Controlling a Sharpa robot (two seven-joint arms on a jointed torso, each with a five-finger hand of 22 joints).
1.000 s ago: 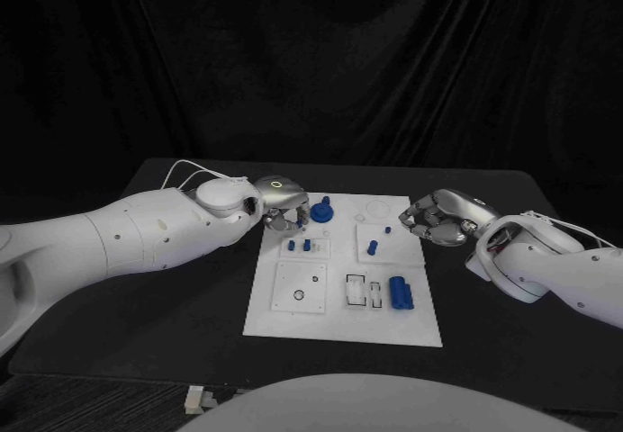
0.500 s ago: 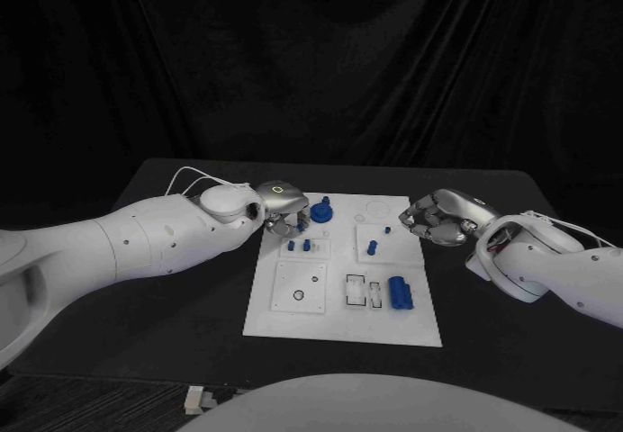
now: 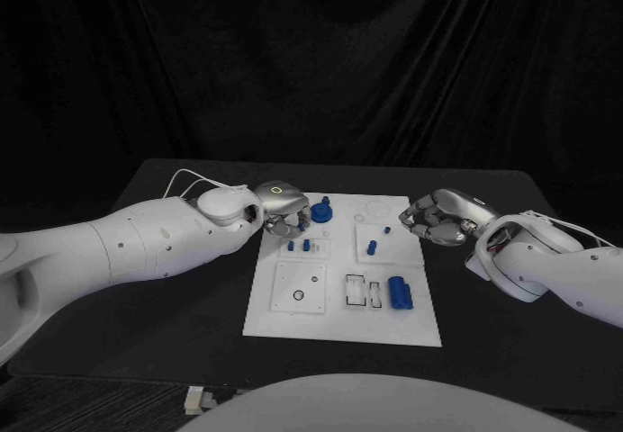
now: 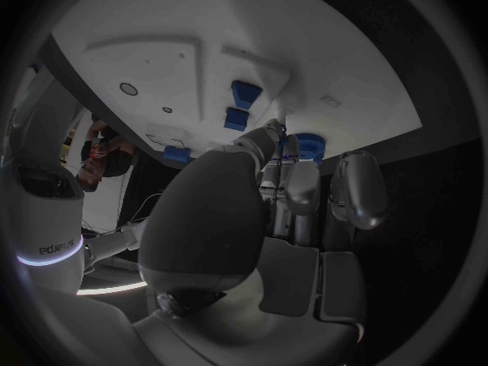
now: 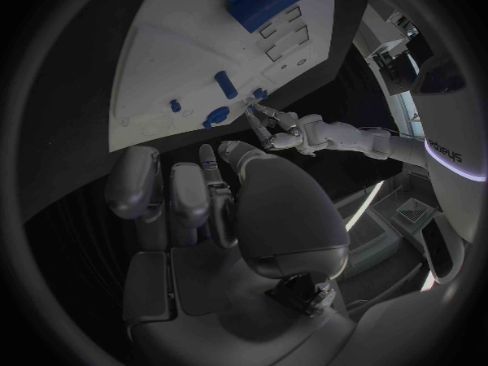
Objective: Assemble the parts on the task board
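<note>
The white task board (image 3: 340, 315) lies in the middle of the black table. A blue round part with a short peg (image 3: 320, 212) stands near its far left corner. My left hand (image 3: 282, 206) hovers right beside that part (image 4: 306, 146), fingers nearly closed and slanting down at the board, most likely holding something. Two small blue pegs (image 3: 302, 244) stand just in front of those fingers. A blue peg (image 3: 373, 247) and a smaller blue piece (image 3: 388, 229) sit in the right-hand plate. A blue cylinder (image 3: 400, 292) lies further forward. My right hand (image 3: 439, 219) hovers at the board's right edge, holding nothing.
Two rectangular slots (image 3: 362, 291) lie beside the cylinder, and a small round hole (image 3: 300, 294) marks the square plate at front left. A faint round recess (image 3: 378, 210) shows at the board's far right. Bare black table (image 3: 182, 306) surrounds the board.
My left forearm has swung a little while its hand stays beside the blue round part. The right hand and the parts have not moved.
</note>
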